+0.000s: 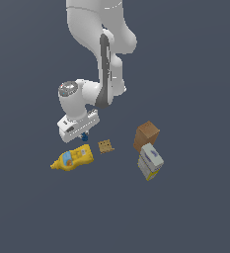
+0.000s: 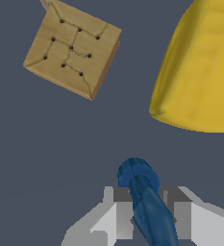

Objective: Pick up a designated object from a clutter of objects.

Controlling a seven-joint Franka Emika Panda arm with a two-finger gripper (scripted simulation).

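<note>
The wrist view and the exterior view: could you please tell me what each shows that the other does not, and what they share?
Only the wrist view shows the gripper fingers on either side of the blue item and the grooves and dots on the tan square. Only the exterior view shows the brown box, the white-and-yellow carton, the arm and the bottle's blue label. Both show the blue item, the tan square and the yellow bottle.

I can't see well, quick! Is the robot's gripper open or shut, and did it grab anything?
Gripper: shut on the tiny dark blue knobbly item, which sits between its two fingers.
</note>
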